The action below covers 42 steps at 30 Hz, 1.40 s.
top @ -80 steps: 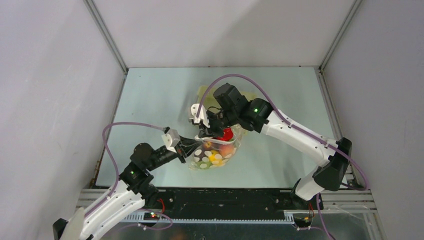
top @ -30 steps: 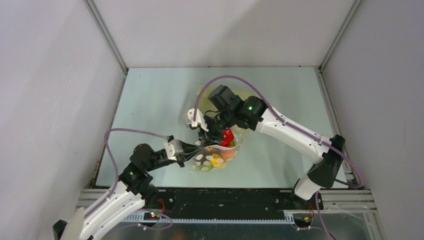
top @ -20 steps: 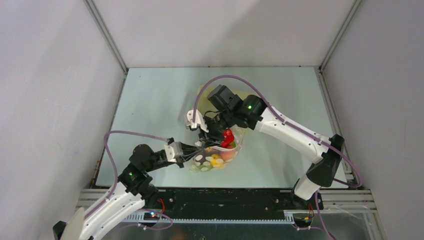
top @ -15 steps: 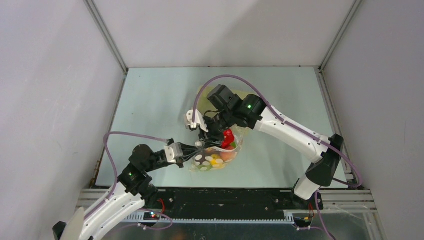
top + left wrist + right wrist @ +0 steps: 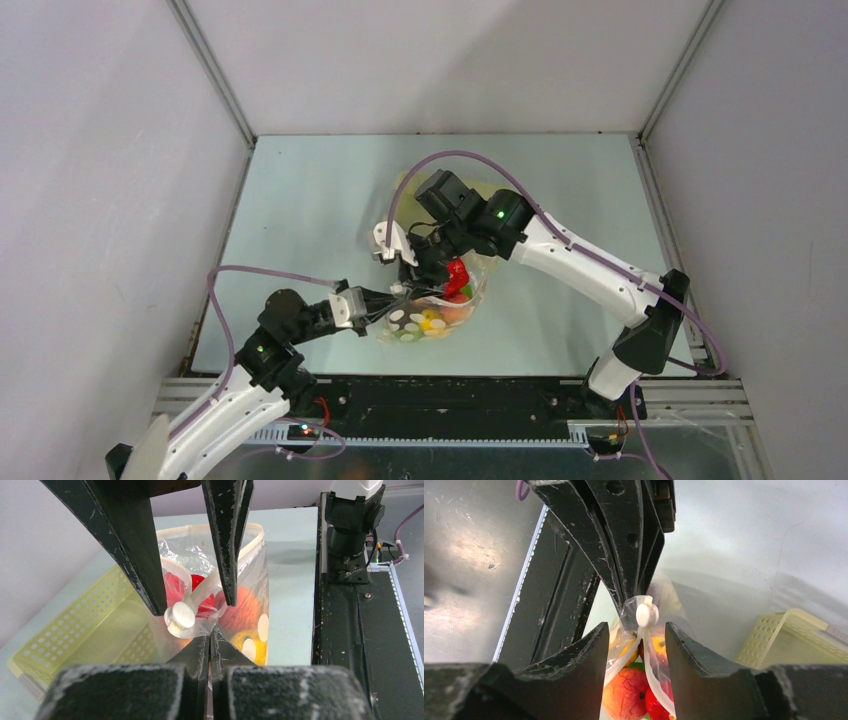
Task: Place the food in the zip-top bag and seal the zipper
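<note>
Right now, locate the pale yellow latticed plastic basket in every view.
Top external: pale yellow latticed plastic basket, far middle, mostly hidden.
Left wrist: basket, lower left.
Right wrist: basket, right edge.
Shared landmark: clear polka-dotted zip-top bag beside it, in all three.

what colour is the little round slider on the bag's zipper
White. The slider shows best in the right wrist view.

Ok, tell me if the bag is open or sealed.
Open: the bag gapes wide, fruit inside; the left pincer pinches one corner.
</note>
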Motion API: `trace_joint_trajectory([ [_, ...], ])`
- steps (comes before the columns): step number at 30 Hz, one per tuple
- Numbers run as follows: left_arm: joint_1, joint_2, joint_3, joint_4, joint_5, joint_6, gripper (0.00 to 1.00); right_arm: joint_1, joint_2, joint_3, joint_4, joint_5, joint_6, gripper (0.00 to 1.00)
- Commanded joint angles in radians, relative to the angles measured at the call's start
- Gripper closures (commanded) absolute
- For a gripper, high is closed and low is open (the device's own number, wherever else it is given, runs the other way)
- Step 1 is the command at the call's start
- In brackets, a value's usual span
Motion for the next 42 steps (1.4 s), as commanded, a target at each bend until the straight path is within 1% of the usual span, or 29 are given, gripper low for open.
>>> trace_joint_trajectory([
  [1, 0.003, -0.011, 0.008, 0.028, 0.022, 0.032, 1.00, 0.023, -0.004, 0.064, 0.011, -0.026, -0.005, 0.50],
  [5, 0.002, -0.013, 0.008, 0.024, 0.021, 0.034, 1.00, 0.034, 0.018, 0.078, 0.027, -0.022, 0.014, 0.48],
  [8, 0.002, -0.013, 0.008, 0.023, 0.020, 0.033, 1.00, 0.039, 0.029, 0.083, 0.036, -0.019, 0.021, 0.55],
  [18, 0.003, -0.027, 0.006, 0.021, 0.019, 0.031, 1.00, 0.045, 0.047, 0.075, 0.017, 0.035, 0.029, 0.58],
  [21, 0.002, -0.029, 0.008, 0.019, 0.021, 0.031, 1.00, 0.045, 0.047, 0.073, 0.008, 0.041, 0.030, 0.67],
  [26, 0.002, -0.026, 0.005, 0.020, 0.019, 0.033, 1.00, 0.045, 0.031, 0.068, 0.018, 0.043, 0.039, 0.72],
  [28, 0.002, -0.021, 0.007, 0.021, 0.018, 0.031, 1.00, 0.046, 0.024, 0.063, 0.023, 0.046, 0.041, 0.77],
  [30, 0.002, -0.021, 0.009, 0.024, 0.015, 0.024, 1.00, 0.046, 0.020, 0.060, 0.023, 0.049, 0.043, 0.85],
  [31, 0.003, -0.022, 0.009, 0.027, 0.008, 0.020, 1.00, 0.046, 0.020, 0.059, 0.015, 0.054, 0.041, 0.91],
  [32, 0.003, -0.024, 0.009, 0.034, 0.001, 0.010, 1.00, 0.045, 0.020, 0.060, 0.011, 0.057, 0.038, 0.94],
  [33, 0.003, -0.025, 0.008, 0.038, -0.002, 0.003, 1.00, 0.046, 0.020, 0.060, 0.002, 0.064, 0.037, 0.99],
  [37, 0.003, -0.036, 0.001, 0.047, -0.023, -0.035, 1.00, 0.045, 0.021, 0.052, -0.017, 0.087, 0.039, 1.00],
  [42, 0.003, -0.055, -0.015, 0.092, -0.086, -0.105, 1.00, 0.036, 0.014, 0.020, -0.019, 0.116, 0.059, 1.00],
])
